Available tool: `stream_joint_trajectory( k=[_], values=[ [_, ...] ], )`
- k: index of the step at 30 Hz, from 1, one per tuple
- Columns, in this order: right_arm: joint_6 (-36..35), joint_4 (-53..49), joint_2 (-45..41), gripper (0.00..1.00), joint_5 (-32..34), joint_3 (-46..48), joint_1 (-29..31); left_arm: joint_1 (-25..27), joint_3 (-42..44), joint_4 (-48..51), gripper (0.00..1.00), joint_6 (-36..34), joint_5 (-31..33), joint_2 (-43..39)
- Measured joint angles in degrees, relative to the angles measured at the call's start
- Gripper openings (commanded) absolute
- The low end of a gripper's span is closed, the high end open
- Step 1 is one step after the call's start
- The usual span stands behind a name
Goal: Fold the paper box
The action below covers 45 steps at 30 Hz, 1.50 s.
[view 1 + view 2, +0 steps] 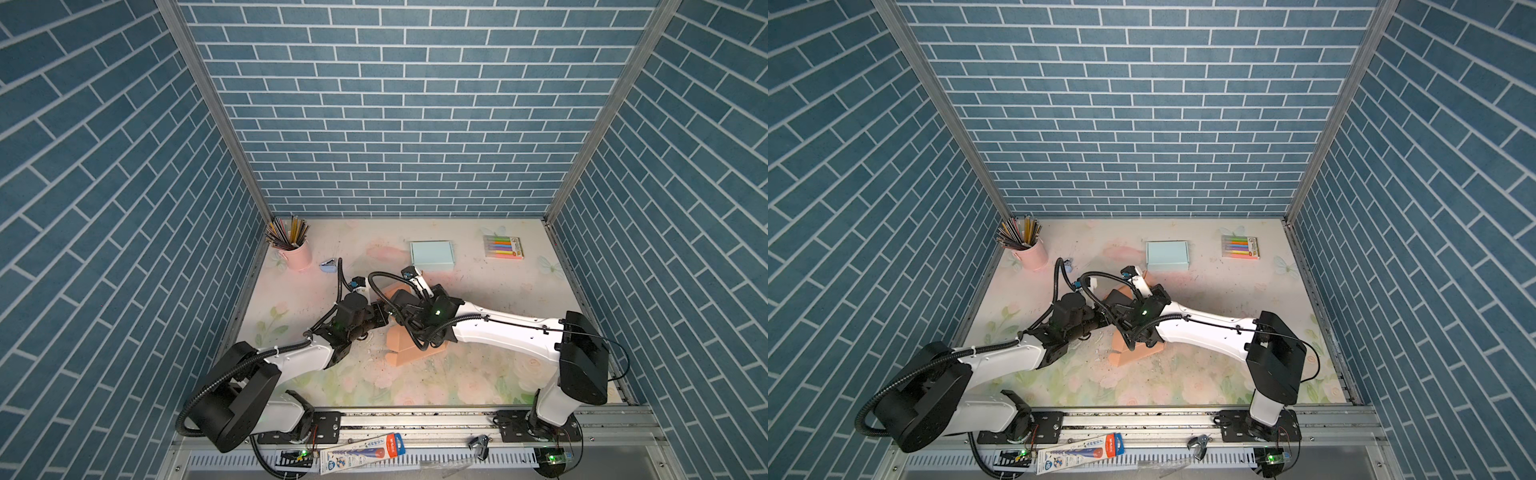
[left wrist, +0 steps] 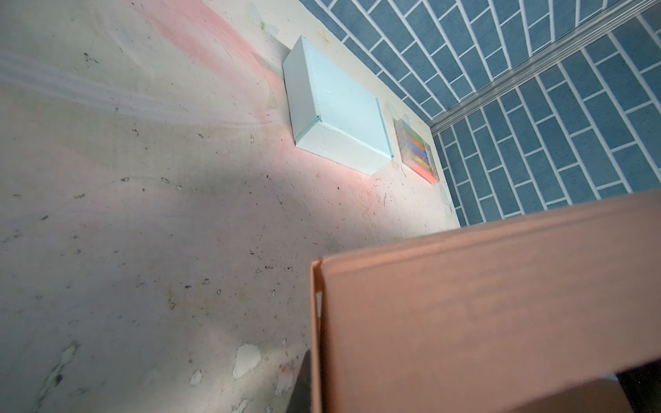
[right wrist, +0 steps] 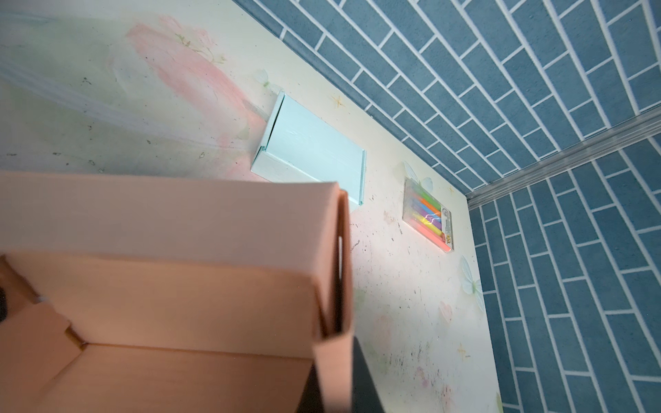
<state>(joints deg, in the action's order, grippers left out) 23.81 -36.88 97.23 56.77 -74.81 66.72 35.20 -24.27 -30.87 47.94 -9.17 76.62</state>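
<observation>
Brown paper box (image 2: pixel 483 314) close; blue box (image 2: pixel 339 107), maybe markers (image 2: pixel 416 152) beyond.

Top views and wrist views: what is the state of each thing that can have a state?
paper box, partly folded, walls up, top open
light blue box, closed, lying flat
pink cup, upright, full of pencils
marker pack, lying flat, face up
left tool, shut beside a paper box panel
right tool, shut on a paper box wall
</observation>
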Motion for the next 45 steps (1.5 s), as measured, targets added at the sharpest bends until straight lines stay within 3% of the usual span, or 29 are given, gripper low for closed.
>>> stream_joint_trajectory(
  k=[3, 19, 28, 31, 40, 45],
  values=[
    [0.22, -0.13, 0.07, 0.00, 0.02, -0.04, 0.09, 0.11, 0.00, 0.02, 0.03, 0.07, 0.20, 0.00],
    [0.20, 3.74, -3.37, 0.28, -1.88, 2.89, 1.81, 0.37, 0.00, -1.66, 0.04, 0.15, 0.59, 0.39],
    [-0.52, 7.93, -7.96, 0.56, -6.27, 6.16, 2.58, 0.46, 0.00, -2.01, 0.03, -0.13, 0.61, 0.39],
    [-1.09, 8.98, -10.84, 0.61, -7.85, 7.17, 3.50, 0.46, -0.02, -1.97, 0.03, -0.35, 0.61, 0.39],
    [-1.11, 13.88, -25.86, 0.71, -19.10, 11.30, 3.63, 0.35, -0.76, 1.73, 0.03, -4.44, 3.02, 0.17],
    [-0.57, 19.63, -35.28, 0.72, -32.33, 16.02, -4.85, 0.57, -1.01, 3.87, 0.03, -10.36, 6.01, -1.20]
  ],
)
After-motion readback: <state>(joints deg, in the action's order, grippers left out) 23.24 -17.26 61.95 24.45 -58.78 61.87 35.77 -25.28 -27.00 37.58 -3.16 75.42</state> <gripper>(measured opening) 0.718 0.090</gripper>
